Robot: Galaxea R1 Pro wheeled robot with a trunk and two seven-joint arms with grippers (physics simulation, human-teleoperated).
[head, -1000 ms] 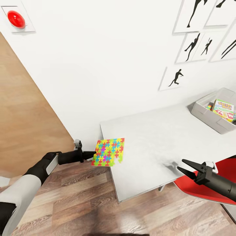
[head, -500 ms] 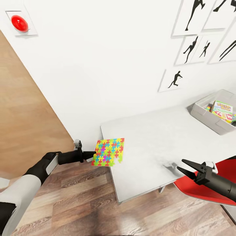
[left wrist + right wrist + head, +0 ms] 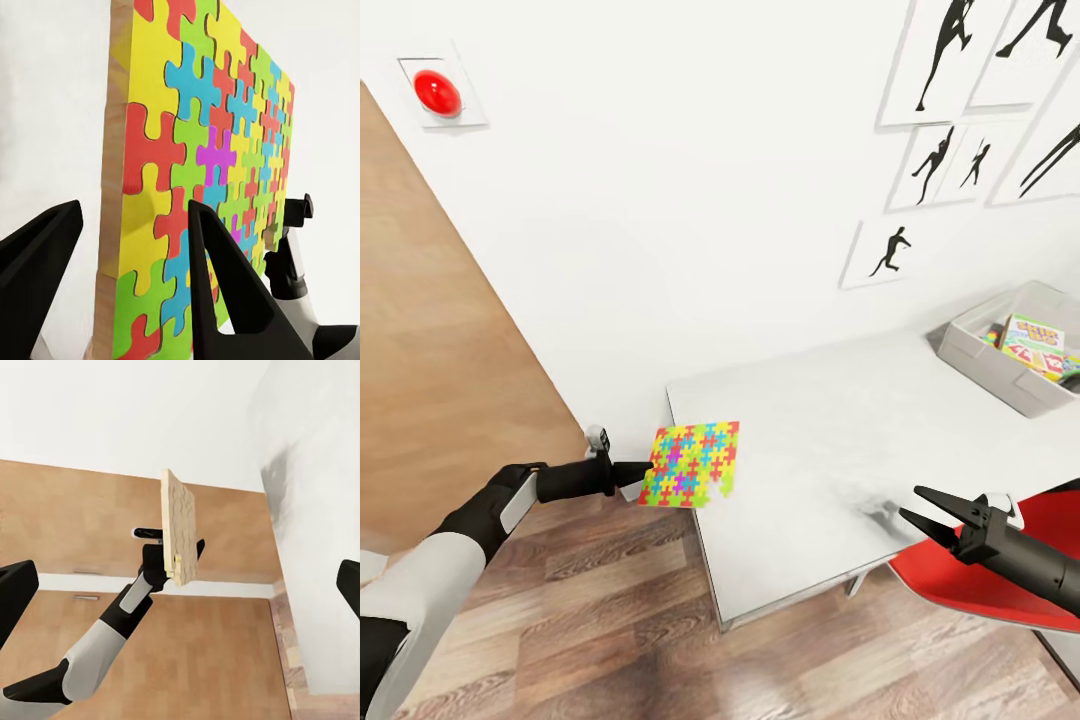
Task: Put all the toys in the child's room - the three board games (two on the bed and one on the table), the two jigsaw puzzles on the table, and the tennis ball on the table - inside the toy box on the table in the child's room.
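Note:
My left gripper [image 3: 644, 471] is shut on the edge of one jigsaw puzzle [image 3: 692, 464], a thin square of bright interlocking pieces held nearly level just above the left corner of the table [image 3: 820, 430]. In the left wrist view the puzzle [image 3: 202, 172] stands between the two black fingers [image 3: 225, 285]. The right wrist view catches the puzzle's plain wooden underside [image 3: 178, 529]. My right gripper [image 3: 910, 502] is open and empty over the table's near edge. The grey toy box [image 3: 980, 358] sits at the far right of the table with the Skip-Bo board game [image 3: 1032, 345] inside.
A red chair [image 3: 1040, 570] stands under my right arm at the table's near side. Black silhouette pictures [image 3: 885, 252] hang on the white wall, with a red button [image 3: 438, 92] at the upper left. A wooden panel [image 3: 430, 330] and plank floor [image 3: 610, 620] lie left of the table.
The whole picture has shifted a little, so the camera has moved; the toy box now lies slightly lower in view. Both grippers and the held puzzle keep their pose.

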